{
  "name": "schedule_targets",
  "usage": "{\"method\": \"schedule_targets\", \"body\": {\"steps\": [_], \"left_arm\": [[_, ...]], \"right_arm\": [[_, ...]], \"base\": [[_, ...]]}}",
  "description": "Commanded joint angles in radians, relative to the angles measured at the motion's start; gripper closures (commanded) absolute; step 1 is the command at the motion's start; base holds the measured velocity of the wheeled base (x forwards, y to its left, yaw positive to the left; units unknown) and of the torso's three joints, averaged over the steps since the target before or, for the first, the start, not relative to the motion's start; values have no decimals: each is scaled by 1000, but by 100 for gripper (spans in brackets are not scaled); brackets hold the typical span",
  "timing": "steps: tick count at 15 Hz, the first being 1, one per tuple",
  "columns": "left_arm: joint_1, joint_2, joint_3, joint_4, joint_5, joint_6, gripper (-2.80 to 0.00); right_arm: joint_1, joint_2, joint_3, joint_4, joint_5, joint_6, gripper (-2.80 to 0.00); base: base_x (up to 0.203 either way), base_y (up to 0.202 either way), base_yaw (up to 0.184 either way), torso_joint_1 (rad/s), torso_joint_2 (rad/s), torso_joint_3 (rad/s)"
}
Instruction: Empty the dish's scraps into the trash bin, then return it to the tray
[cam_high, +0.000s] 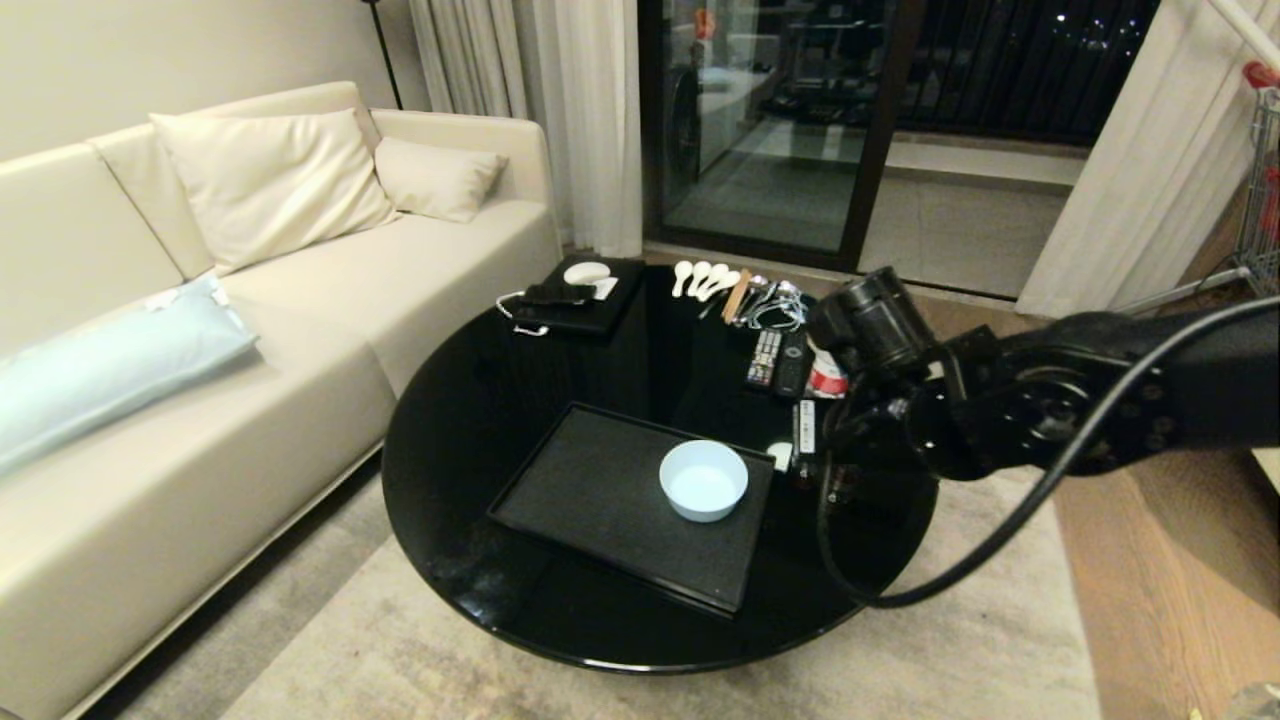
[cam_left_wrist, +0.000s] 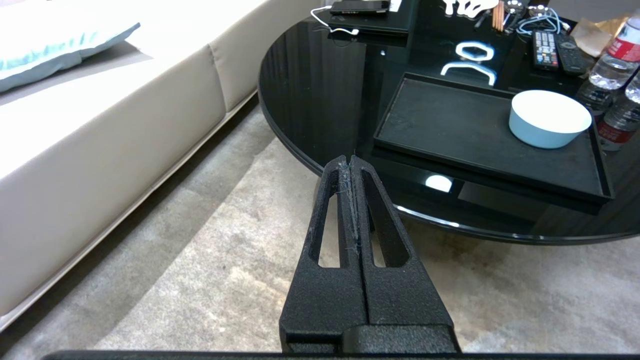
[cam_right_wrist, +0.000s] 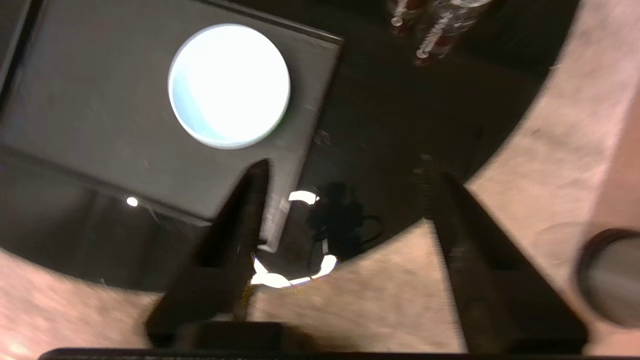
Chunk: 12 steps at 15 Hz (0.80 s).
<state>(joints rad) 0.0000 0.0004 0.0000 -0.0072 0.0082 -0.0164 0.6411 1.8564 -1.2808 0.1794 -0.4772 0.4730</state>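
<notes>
The right tool (cam_right_wrist: 345, 175) hangs with fingers apart and empty above the surface (cam_right_wrist: 400, 125) edge, the dish (cam_right_wrist: 229, 86) on the tray (cam_right_wrist: 90, 100) just beyond it; the left tool (cam_left_wrist: 351, 165) is pressed together.

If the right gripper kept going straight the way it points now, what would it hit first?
Probably the black table. The right gripper, open and empty, points down at its glossy top just beyond the tray corner, with the dish off to one side of that line. Depth is hard to judge, so treat this as likely.

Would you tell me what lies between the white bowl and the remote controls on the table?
Only bare tray surface and glossy black tabletop separate the dish from the remotes, per the head view.
</notes>
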Motion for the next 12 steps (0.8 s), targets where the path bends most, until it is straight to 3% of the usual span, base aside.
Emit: {"method": "schedule_targets", "body": {"steps": [1,6,12], "left_arm": [[0,0,0,0,1,0,0],[0,0,0,0,1,0,0],[0,0,0,0,1,0,0]], "right_arm": [[0,-165,157,-38,-4,-42,0],[-53,-388,450,-190,-4,-145,0],[-360,-554,766,-459,6,-270,0]], "base": [[0,0,0,0,0,0],[0,0,0,0,0,0],[0,0,0,0,0,0]]}}
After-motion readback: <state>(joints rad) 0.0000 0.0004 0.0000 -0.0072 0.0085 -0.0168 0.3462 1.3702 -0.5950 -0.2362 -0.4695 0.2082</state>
